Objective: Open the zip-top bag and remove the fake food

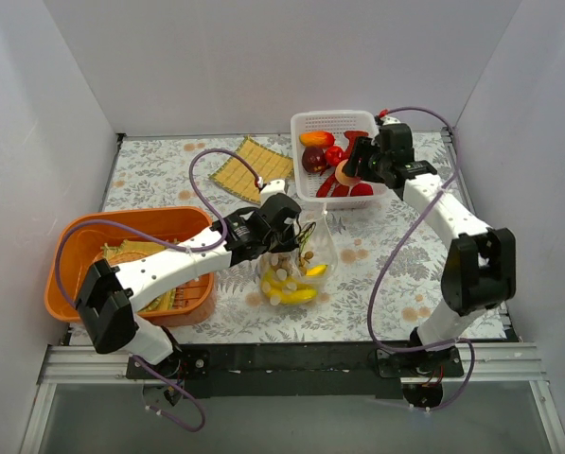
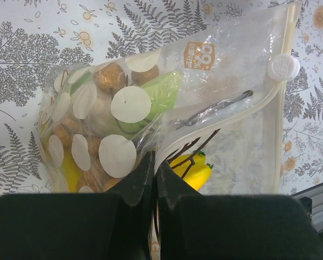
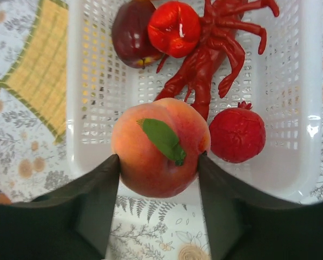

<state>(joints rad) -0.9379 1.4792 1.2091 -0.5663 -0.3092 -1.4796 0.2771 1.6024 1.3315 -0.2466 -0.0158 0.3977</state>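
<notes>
Opening our right tool around the round orange plastic peach point(image 3: 156, 149), we are hovering above the near rim of the white slotted basket point(image 3: 294, 181) (left tool point(image 2: 155, 169) pinching the dotted clear bag point(image 2: 226, 81)).

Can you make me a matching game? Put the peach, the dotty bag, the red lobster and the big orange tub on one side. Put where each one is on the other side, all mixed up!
Things
1. peach
2. zip-top bag
3. lobster
4. orange tub

Places
A. lying in the white basket
B. pinched by the left gripper
C. far left in the overhead view
D. between the fingers of the right gripper

Pairs: 1-D, 2-B, 3-A, 4-C.
</notes>
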